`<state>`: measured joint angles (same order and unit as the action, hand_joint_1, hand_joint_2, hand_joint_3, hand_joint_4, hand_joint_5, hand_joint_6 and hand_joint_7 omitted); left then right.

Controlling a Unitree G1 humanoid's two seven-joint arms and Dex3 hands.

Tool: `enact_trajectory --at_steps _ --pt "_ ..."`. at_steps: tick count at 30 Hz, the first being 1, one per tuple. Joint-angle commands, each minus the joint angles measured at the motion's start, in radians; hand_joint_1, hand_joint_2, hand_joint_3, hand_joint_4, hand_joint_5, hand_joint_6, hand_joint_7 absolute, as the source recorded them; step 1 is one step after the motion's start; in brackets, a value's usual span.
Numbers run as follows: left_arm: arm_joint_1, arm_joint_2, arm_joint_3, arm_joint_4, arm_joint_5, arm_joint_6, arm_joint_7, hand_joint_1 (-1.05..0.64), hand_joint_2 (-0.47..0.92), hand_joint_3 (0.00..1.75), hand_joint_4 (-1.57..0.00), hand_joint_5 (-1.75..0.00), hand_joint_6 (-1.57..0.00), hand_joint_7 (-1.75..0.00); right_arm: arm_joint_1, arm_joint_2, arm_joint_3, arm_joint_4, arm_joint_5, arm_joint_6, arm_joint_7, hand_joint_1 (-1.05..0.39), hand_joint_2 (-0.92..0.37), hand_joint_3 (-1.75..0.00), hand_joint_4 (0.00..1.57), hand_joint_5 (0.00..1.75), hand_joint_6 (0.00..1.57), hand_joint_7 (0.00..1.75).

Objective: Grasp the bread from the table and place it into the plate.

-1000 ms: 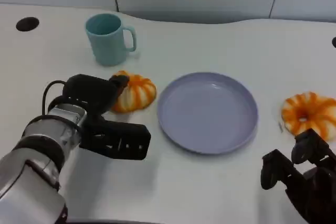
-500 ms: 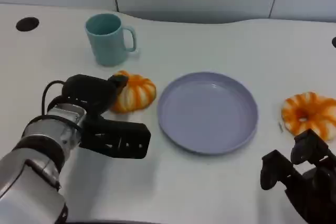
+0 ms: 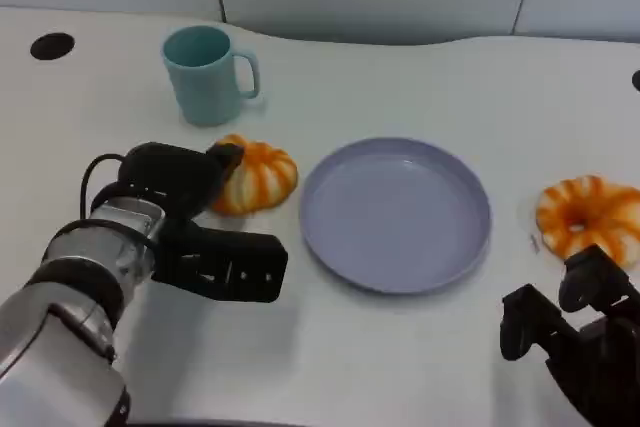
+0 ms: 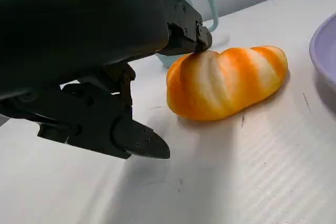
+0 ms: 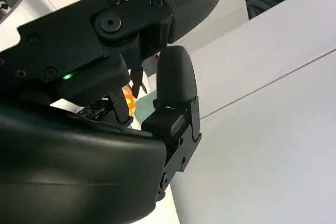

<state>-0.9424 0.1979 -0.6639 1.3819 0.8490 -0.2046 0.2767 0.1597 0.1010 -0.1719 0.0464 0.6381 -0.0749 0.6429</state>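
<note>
An orange-and-white bread lies on the white table just left of the empty lavender plate. My left hand sits right beside it, on its near-left side. In the left wrist view a fingertip touches the bread at its top edge, while the thumb lies low on the table, apart from the bread. Nothing is gripped. My right hand hovers at the near right corner with its fingers apart and holding nothing.
A second ring-shaped orange bread lies right of the plate, just beyond my right hand. A teal mug stands behind the left bread. A round black hole marks the table's far left.
</note>
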Motion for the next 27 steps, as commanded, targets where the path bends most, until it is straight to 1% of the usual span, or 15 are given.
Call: enact_trajectory --at_steps 1,7,8,10,11,21,27 --pt "-0.016 0.004 0.003 0.002 -0.003 0.007 -0.012 -0.17 0.92 0.04 -0.78 -1.13 -1.14 -0.02 0.004 -0.008 -0.009 -0.012 0.009 0.000 -0.006 -0.45 -0.86 0.00 0.77 1.75 0.63 1.75" --pt "-0.016 0.003 0.000 0.001 0.000 0.012 -0.012 -0.17 0.92 0.05 -0.78 -1.14 -1.14 -0.02 0.007 -0.011 -0.008 -0.012 0.001 -0.005 -0.008 -0.45 -0.86 0.00 0.77 1.75 0.63 1.75" --pt "-0.016 0.003 -0.002 0.001 0.002 0.016 -0.012 -0.18 0.92 0.04 -0.83 -1.01 -1.11 -0.01 0.008 -0.013 -0.007 -0.012 -0.006 -0.009 -0.009 -0.46 -0.86 0.00 0.78 1.75 0.63 1.75" --pt "-0.015 0.002 -0.005 0.001 0.004 0.020 -0.012 -0.19 0.92 0.04 -0.87 -0.91 -1.09 -0.01 0.009 -0.015 -0.007 -0.012 -0.012 -0.012 -0.010 -0.47 -0.87 0.00 0.79 1.75 0.63 1.75" --pt "-0.015 0.002 -0.005 0.001 0.004 0.020 -0.012 -0.19 0.92 0.04 -0.87 -0.90 -1.09 -0.01 0.009 -0.014 -0.007 -0.012 -0.013 -0.012 -0.010 -0.47 -0.87 0.00 0.79 1.75 0.63 1.75" --pt "-0.015 0.003 -0.005 0.000 0.002 0.020 -0.013 -0.19 0.92 0.04 -0.89 -0.86 -1.09 0.00 0.012 -0.013 -0.007 -0.016 -0.020 -0.013 -0.013 -0.47 -0.87 0.00 0.79 1.75 0.63 1.75" --pt "-0.015 0.003 -0.004 0.000 0.001 0.018 -0.016 -0.20 0.92 0.06 -0.88 -0.90 -1.09 -0.01 0.016 -0.013 -0.005 -0.023 -0.029 -0.015 -0.018 -0.47 -0.87 0.00 0.79 1.75 0.63 1.75"
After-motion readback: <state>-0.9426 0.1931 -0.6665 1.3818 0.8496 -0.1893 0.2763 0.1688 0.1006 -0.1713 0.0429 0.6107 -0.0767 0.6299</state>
